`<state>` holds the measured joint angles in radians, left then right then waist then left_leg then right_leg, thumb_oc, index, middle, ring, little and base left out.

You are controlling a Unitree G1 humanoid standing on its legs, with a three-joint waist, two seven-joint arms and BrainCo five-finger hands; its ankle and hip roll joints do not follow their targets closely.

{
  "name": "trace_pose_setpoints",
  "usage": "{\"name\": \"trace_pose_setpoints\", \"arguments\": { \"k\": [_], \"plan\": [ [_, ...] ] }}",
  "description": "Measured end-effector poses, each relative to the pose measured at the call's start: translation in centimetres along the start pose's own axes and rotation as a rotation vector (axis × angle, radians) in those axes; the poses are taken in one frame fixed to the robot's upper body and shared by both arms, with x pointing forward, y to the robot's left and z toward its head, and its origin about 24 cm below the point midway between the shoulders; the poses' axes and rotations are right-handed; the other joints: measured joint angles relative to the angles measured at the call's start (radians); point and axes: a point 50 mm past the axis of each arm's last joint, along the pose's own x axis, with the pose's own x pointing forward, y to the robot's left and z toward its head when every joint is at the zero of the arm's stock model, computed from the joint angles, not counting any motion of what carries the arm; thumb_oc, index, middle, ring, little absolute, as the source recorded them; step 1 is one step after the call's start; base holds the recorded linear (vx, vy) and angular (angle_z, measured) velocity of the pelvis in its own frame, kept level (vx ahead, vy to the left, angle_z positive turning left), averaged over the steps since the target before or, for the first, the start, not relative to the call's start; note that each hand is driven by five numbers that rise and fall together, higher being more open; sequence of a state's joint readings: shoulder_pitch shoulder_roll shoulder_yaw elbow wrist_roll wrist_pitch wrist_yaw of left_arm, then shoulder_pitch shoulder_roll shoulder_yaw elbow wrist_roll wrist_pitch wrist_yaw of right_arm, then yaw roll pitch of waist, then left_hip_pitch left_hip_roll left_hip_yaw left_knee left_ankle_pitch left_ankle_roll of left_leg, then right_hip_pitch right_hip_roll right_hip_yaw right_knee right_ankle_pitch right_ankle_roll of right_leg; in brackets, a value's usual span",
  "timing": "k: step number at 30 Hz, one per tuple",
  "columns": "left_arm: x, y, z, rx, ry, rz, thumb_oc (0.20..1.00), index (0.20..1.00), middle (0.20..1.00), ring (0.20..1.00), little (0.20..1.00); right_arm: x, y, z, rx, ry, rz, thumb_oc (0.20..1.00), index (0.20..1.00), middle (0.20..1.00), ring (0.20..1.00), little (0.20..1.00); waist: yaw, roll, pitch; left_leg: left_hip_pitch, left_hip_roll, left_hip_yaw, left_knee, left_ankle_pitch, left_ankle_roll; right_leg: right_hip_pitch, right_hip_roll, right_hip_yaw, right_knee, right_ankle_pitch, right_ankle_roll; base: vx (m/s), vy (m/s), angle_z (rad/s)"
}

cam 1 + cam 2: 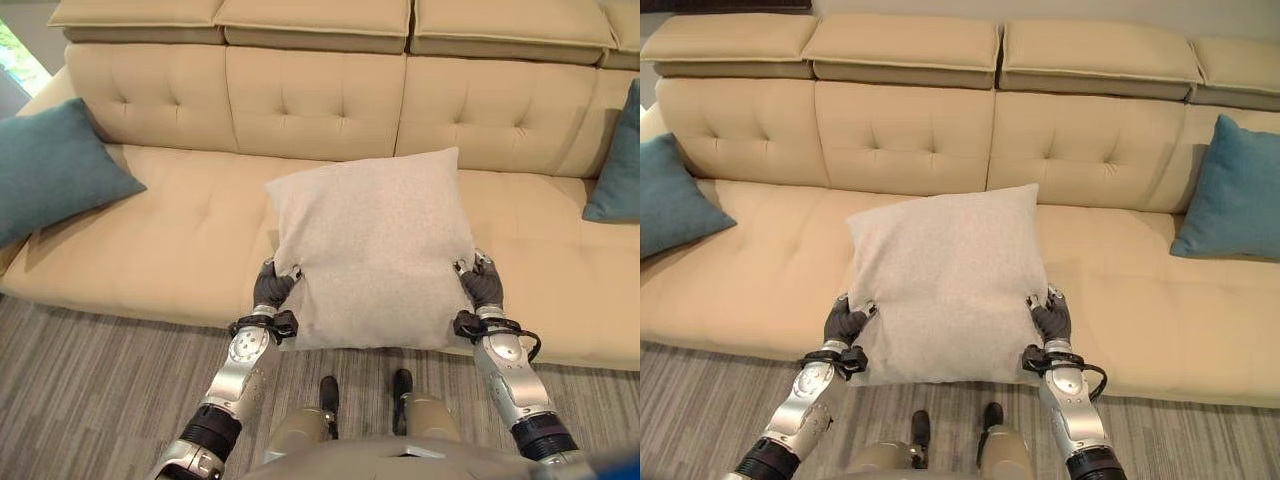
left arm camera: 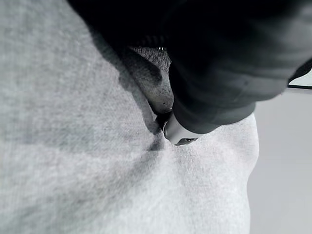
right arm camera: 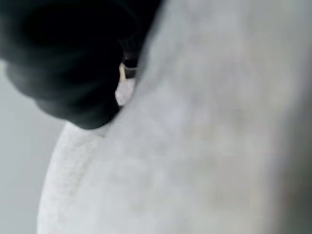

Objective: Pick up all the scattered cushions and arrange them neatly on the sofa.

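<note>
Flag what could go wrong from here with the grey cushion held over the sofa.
1. The left hand and right hand pinch only the grey cushion's side edges; the fabric could slip out.
2. Its lower edge overhangs the sofa's front; released here, it may slide to the floor.

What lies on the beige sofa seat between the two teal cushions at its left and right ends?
The light grey square cushion, held at its sides by the left hand and right hand; bare beige sofa seat flanks it toward each teal cushion, in both eye views.
</note>
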<state>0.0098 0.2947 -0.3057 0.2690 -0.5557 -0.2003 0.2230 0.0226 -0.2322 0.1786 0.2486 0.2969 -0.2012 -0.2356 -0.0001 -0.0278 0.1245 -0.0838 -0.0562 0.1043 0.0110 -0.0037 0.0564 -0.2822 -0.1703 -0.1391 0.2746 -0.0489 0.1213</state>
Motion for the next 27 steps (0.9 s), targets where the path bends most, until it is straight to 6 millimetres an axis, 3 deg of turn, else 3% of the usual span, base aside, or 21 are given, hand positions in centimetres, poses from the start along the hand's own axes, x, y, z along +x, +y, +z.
{"name": "trace_pose_setpoints", "arguments": {
  "k": [3,4,5,7,9,11,12,14,15,18,21,24,25,27],
  "plan": [
    [-0.1,0.7,0.0,-0.009,-0.003,0.032,0.2,0.2,0.2,0.2,0.2,0.2,0.6,0.2,-0.022,-0.01,0.047,0.2,0.2,0.2,0.2,0.2,0.002,0.016,0.007,0.026,0.03,0.029,-0.058,0.005,0.002,-0.028,0.026,-0.078,-0.052,0.017,0.01,0.2,-0.076,-0.53],
    [-0.1,0.8,0.0,-0.006,-0.002,0.033,0.2,0.2,0.2,0.2,0.2,0.2,0.6,0.2,-0.023,-0.005,0.046,0.2,0.2,0.2,0.2,0.2,-0.013,0.009,0.007,0.037,0.034,0.027,-0.065,0.013,-0.01,-0.032,0.027,-0.096,-0.12,0.055,0.02,0.18,-0.124,-0.06],
    [-0.2,0.5,-0.2,-0.013,0.004,0.027,0.2,0.2,0.2,0.2,0.2,0.2,0.3,0.1,-0.029,0.003,0.04,0.2,0.2,0.2,0.2,0.2,-0.016,0.009,0.007,0.059,0.037,0.019,-0.071,0.009,-0.023,0.002,0.036,-0.1,-0.17,0.125,-0.007,0.14,-0.108,0.22],
    [-0.4,-0.5,-0.7,-0.051,0.016,0.017,0.2,0.2,0.2,0.2,0.2,0.2,-0.8,0.2,-0.053,0.0,0.016,0.2,0.2,0.2,0.2,0.2,-0.009,0.042,0.003,0.067,0.075,-0.02,-0.074,0.008,-0.051,0.073,0.088,-0.121,-0.27,0.152,-0.049,0.21,-0.166,0.25],
    [-0.3,-1.1,-0.8,-0.062,0.018,0.0,0.2,0.2,0.2,0.2,0.2,0.3,-1.6,0.4,-0.068,-0.006,0.0,0.2,0.2,0.2,0.2,0.2,-0.011,0.046,0.003,0.067,0.093,-0.067,-0.062,0.03,-0.084,0.123,0.104,-0.155,-0.324,0.155,-0.055,0.15,-0.161,0.5],
    [-0.2,-2.0,-0.8,-0.072,0.018,-0.027,0.2,0.2,0.2,0.2,0.2,0.5,-2.4,0.7,-0.078,-0.015,-0.024,0.2,0.2,0.2,0.2,0.2,-0.006,0.046,0.003,0.047,0.093,-0.09,-0.006,0.031,-0.093,0.168,0.109,-0.183,-0.366,0.149,-0.055,0.07,-0.13,0.51],
    [-0.1,-2.2,-0.7,-0.082,0.012,-0.032,0.2,0.2,0.2,0.2,0.2,0.9,-2.5,1.3,-0.086,-0.037,-0.023,0.2,0.2,0.2,0.2,0.2,-0.002,0.041,0.006,-0.011,0.091,-0.091,0.099,0.022,-0.111,0.169,0.106,-0.187,-0.366,0.134,-0.063,0.06,-0.081,0.37],
    [0.5,-2.5,0.1,-0.076,-0.014,-0.045,0.2,0.2,0.2,0.2,0.2,1.1,-2.4,1.6,-0.083,-0.048,-0.028,0.2,0.2,0.2,0.2,0.2,0.005,0.018,0.02,-0.144,0.084,-0.086,0.326,0.001,-0.142,0.172,0.093,-0.2,-0.366,0.127,-0.114,0.09,-0.036,0.22],
    [0.5,-2.4,0.1,-0.076,-0.015,-0.044,0.2,0.2,0.2,0.2,0.2,1.1,-2.4,1.6,-0.083,-0.047,-0.03,0.2,0.2,0.2,0.2,0.2,0.013,0.015,0.022,-0.162,0.091,-0.087,0.366,-0.006,-0.152,0.177,0.099,-0.202,-0.366,0.119,-0.136,0.12,-0.009,0.03],
    [0.7,-2.5,0.4,-0.066,-0.022,-0.056,0.2,0.2,0.2,0.2,0.2,1.1,-2.6,1.6,-0.079,-0.049,-0.046,0.2,0.2,0.2,0.2,0.2,0.005,-0.006,0.034,-0.176,0.098,-0.085,0.234,-0.017,-0.148,0.189,0.107,-0.208,-0.366,0.1,-0.145,0.16,0.05,0.04],
    [0.8,-2.6,0.6,-0.058,-0.028,-0.062,0.2,0.2,0.2,0.2,0.2,1.1,-2.6,1.5,-0.075,-0.045,-0.052,0.2,0.2,0.2,0.2,0.2,0.005,-0.022,0.049,-0.186,0.126,-0.091,0.073,0.018,-0.152,0.214,0.14,-0.208,-0.366,0.091,-0.131,0.14,0.098,-0.21],
    [0.7,-2.6,0.2,-0.052,-0.004,-0.065,0.2,0.2,0.2,0.2,0.2,0.7,-2.9,1.1,-0.081,-0.028,-0.06,0.2,0.2,0.2,0.2,0.2,-0.016,0.013,0.037,-0.119,0.138,-0.087,0.021,0.064,-0.122,0.258,0.169,-0.197,-0.362,0.069,-0.117,0.16,0.163,-0.28],
    [0.7,-2.3,0.3,-0.04,-0.006,-0.063,0.2,0.2,0.2,0.2,0.2,0.6,-2.5,0.9,-0.061,-0.021,-0.06,0.2,0.2,0.2,0.2,0.2,-0.018,0.002,0.033,-0.086,0.119,-0.077,-0.019,0.099,-0.094,0.255,0.149,-0.17,-0.339,0.056,-0.093,0.12,0.171,-0.31],
    [0.7,-1.9,0.7,-0.019,-0.017,-0.066,0.2,0.2,0.2,0.2,0.2,0.4,-1.9,0.6,-0.037,-0.015,-0.053,0.2,0.2,0.2,0.2,0.2,-0.015,-0.006,0.029,-0.048,0.069,-0.042,-0.049,0.094,-0.066,0.256,0.093,-0.136,-0.314,0.047,-0.068,0.11,0.211,-0.3]
  ]
}}
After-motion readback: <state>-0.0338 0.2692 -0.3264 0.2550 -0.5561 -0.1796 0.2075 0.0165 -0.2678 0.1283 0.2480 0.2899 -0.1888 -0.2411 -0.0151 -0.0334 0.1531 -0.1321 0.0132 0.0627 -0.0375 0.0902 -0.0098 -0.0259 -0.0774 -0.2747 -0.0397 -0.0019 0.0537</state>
